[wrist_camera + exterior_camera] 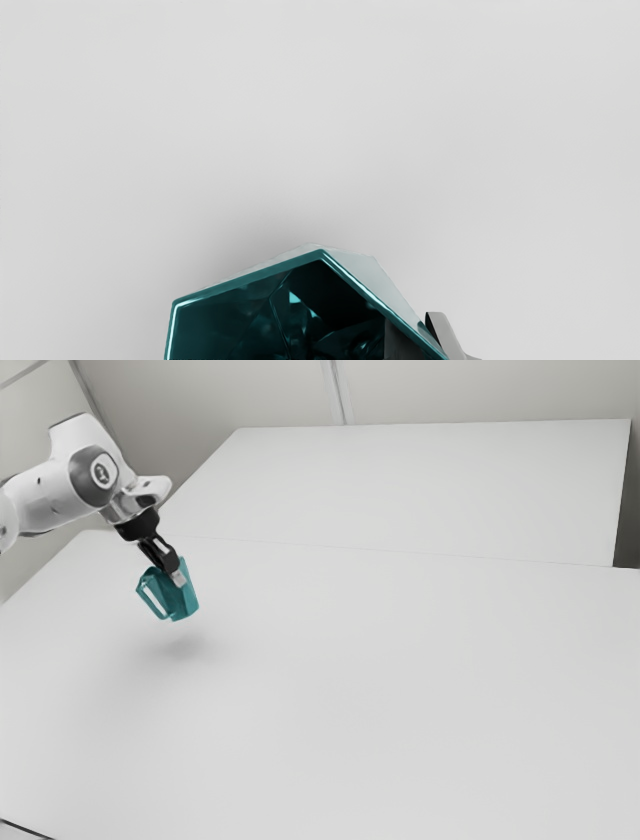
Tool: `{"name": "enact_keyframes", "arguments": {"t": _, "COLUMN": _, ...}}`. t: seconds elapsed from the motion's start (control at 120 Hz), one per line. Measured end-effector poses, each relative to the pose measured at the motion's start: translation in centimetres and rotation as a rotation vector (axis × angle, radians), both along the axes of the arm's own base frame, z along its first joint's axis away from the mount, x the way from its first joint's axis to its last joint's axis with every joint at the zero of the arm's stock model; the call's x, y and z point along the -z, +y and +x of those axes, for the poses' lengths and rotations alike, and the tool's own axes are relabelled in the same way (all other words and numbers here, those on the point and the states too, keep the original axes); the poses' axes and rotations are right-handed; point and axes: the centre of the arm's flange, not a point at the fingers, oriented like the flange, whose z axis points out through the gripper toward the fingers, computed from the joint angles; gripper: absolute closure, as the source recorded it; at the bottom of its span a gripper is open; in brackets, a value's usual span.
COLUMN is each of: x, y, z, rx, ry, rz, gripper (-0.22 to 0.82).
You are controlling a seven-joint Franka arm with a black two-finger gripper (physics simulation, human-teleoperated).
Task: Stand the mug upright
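Slanting downward, the gripper [179, 577] holds the mug [181, 604] above the table [350, 690].

- One mug [186, 603], teal, was held above the table [350, 690], nearer the table's arm-side edge than its opposite edge.
- One handle [145, 601] stood out from the mug's side.
- One robot arm [70, 488] reached in over the table's arm-side edge.
- One black gripper [178, 575] ended the arm, tilted downward.
- Two fingers [443, 331] belonged to it, one inside the mug and one outside, with a single mug wall clasped between them.
- One table, white, lay below.
- One pale panel [420, 480] was visible beyond the table's far edge.
- One soft shadow [180, 647] fell on the tabletop beneath the mug.
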Motion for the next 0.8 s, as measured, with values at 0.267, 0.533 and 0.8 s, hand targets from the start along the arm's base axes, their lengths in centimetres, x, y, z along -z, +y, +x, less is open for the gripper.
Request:
{"name": "enact_keyframes", "arguments": {"t": 0.267, "x": 1.8, "y": -6.0, "z": -1.9, "rx": -0.019, "ry": -0.025, "rz": 0.093, "gripper": 0.78}}
{"name": "enact_keyframes", "arguments": {"t": 0.533, "x": 4.5, "y": -10.0, "z": -4.1, "rx": -0.081, "ry": -0.023, "rz": 0.115, "gripper": 0.78}}
{"name": "enact_keyframes", "arguments": {"t": 0.8, "x": 7.3, "y": -10.4, "z": -5.6, "rx": -0.157, "ry": -0.028, "rz": 0.155, "gripper": 0.78}}
